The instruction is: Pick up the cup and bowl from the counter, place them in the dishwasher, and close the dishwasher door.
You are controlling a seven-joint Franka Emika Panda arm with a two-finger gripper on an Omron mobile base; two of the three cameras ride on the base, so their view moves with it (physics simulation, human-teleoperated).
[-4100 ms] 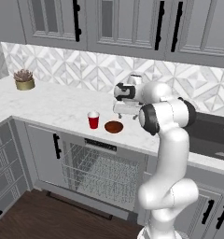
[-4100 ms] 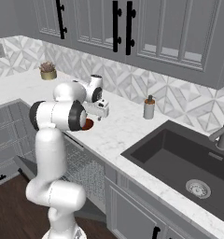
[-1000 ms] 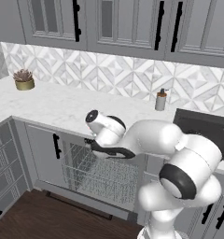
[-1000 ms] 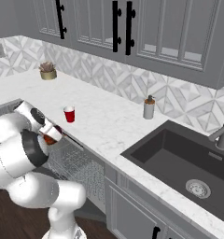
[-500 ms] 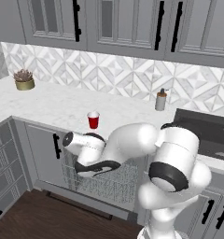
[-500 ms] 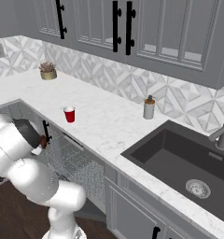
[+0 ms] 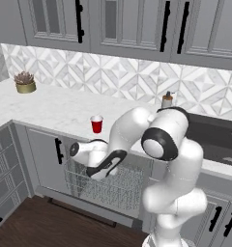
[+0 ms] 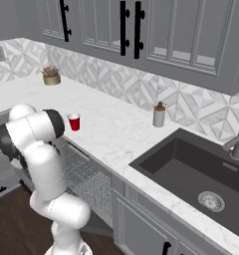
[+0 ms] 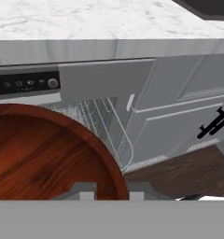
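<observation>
- The gripper (image 9: pixel 111 189) has its jaws clamped on the bowl (image 9: pixel 44 154), low in front of the dishwasher (image 9: pixel 93 116).
- The cup (image 7: pixel 96 124) stands near the counter's (image 7: pixel 55 108) front edge.

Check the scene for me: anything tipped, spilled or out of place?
Nothing stands out. The cup stands upright on the counter, the gripper holds the bowl by its rim at the dishwasher rack, and nothing has spilled.

You have on hand: one red cup (image 7: pixel 96 123) on the counter (image 7: pixel 50 108); one brown bowl (image 9: pixel 44 154); one soap dispenser (image 8: pixel 159 115); one potted plant (image 7: pixel 24 82); one sink (image 8: pixel 201 169) with one faucet (image 8: pixel 236 144); one dishwasher (image 7: pixel 106 185) holding one wire rack (image 9: pixel 102 123).
</observation>
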